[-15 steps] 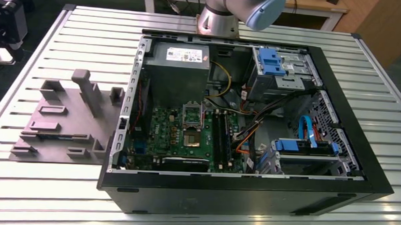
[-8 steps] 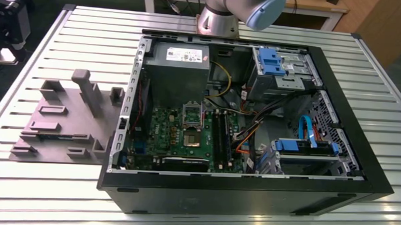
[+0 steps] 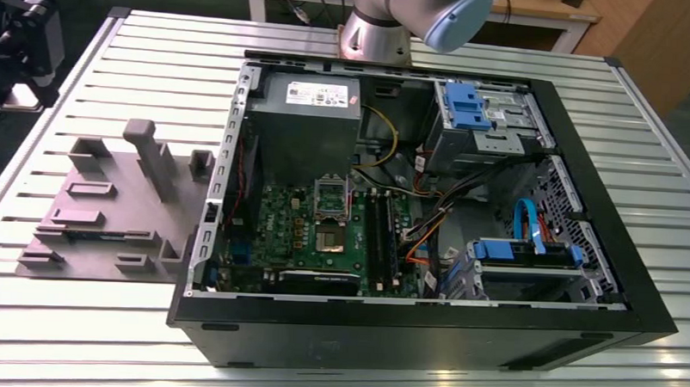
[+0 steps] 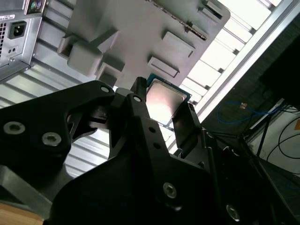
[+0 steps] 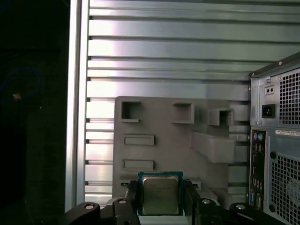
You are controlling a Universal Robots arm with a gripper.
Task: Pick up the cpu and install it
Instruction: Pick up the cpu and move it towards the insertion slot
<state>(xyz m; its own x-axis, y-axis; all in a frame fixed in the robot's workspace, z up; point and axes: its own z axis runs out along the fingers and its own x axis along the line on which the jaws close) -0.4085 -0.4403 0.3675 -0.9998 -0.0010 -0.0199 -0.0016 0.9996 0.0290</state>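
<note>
The cpu [image 5: 159,194], a small square chip with a silvery top and a thin green rim, sits between two black fingers [image 5: 132,196] of my gripper [image 5: 161,199], which is shut on it. In the second wrist view the same cpu [image 4: 164,101] is clamped at its edges by the gripper [image 4: 165,108], well above the grey moulded tray [image 4: 140,33]. In the exterior view the open computer case [image 3: 421,334] lies on its side, with the green motherboard [image 3: 286,239] and its metal socket frame [image 3: 330,212] exposed.
The grey tray [image 3: 103,211] with raised blocks and slots lies on the slatted metal table [image 3: 119,74] at the exterior view's left of the case. Inside the case are a power supply [image 3: 308,97], blue drive brackets [image 3: 468,107], loose cables [image 3: 436,231] and black memory sticks [image 3: 381,233].
</note>
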